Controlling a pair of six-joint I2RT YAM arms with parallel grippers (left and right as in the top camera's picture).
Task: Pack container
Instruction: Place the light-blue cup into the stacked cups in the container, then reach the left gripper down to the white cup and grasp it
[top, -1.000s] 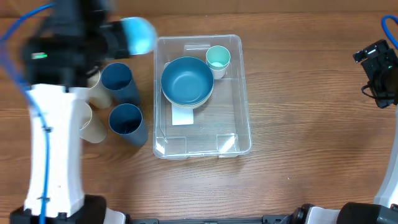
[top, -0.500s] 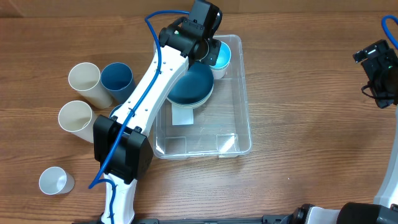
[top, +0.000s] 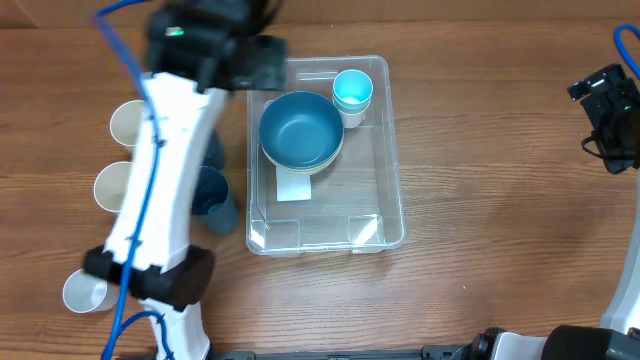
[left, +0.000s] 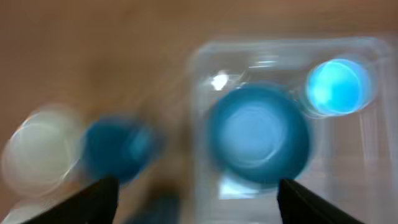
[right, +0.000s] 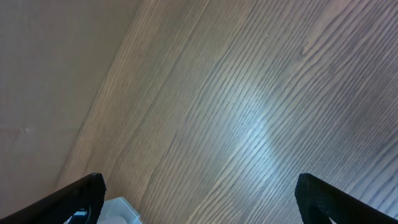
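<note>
Wood-grain worktop (top: 480, 250): brown, carries every item listed; bare boards fill the view beneath the right end effector (right: 199, 186).

Left arm (top: 165, 180): white links, blue cable, stretched across the cups; blurred at its far end.

Container (top: 393, 150): large clear plastic bin, rounded corners, upright on the worktop. The left end effector (left: 198, 186) hangs blurred at its far left corner. The right end effector sits well apart from it, at the worktop's right edge.

Bowl (top: 300, 130): blue, upright inside the container, in the half nearer the left end effector. In the left wrist view it lies ahead of the fingers, a little right of centre.

Left end effector: fingers (left: 93, 202) spread wide, released, nothing between them.

Right end effector: fingers (right: 78, 199) spread wide, released, empty.

Dark blue cups (top: 215, 200): two, outside the container, partly hidden under the left arm.

Cream cups (top: 112, 185): two, mouths up, on the arm's outer side.

Light blue cup (top: 352, 90): upright in the container's far right corner, just beside the bowl's rim, across the container from the left end effector.

Small white cup (top: 85, 290): alone near the arm's base, well apart from both end effectors.

Label (top: 295, 187): white, on the container's base, partly under the bowl; any writing too small to read.
</note>
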